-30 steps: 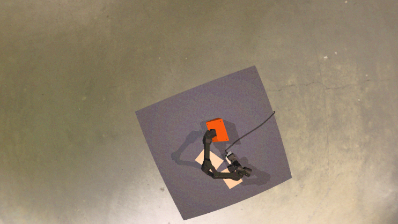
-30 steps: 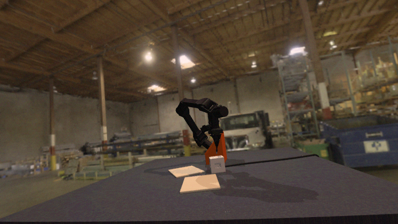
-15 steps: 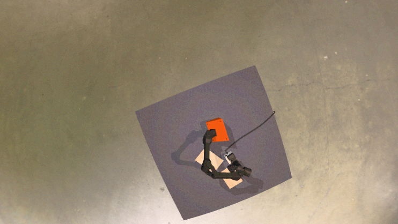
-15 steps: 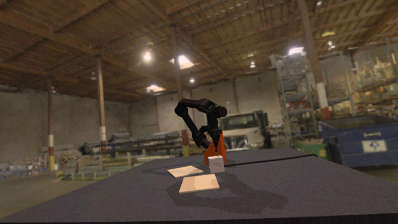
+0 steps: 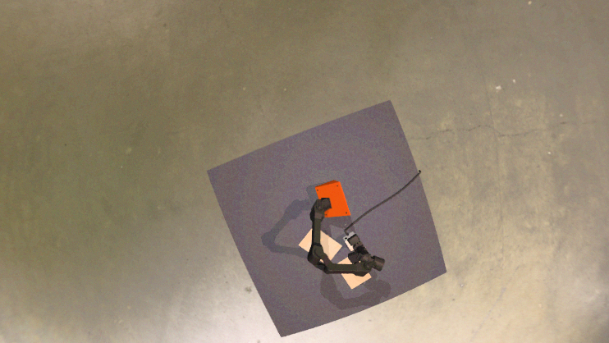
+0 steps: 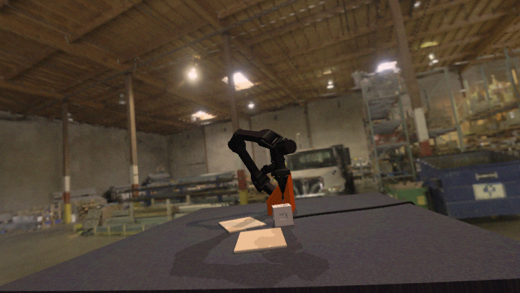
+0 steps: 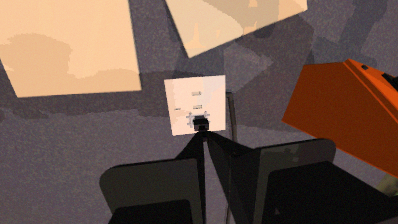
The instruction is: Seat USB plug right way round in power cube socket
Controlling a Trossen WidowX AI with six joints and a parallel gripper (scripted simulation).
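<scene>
While the gripper [image 7: 203, 134] points straight down, its jaws are pinched nearly shut on the small dark USB plug [image 7: 201, 122], which sits at their tips, over a socket on the white power cube [image 7: 196, 104] directly below.

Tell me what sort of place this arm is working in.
Most likely a warehouse or industrial hall: the exterior view shows a timber-beamed roof, tall storage racks and a blue skip behind the dark table. The top view shows stained concrete floor around it.
</scene>
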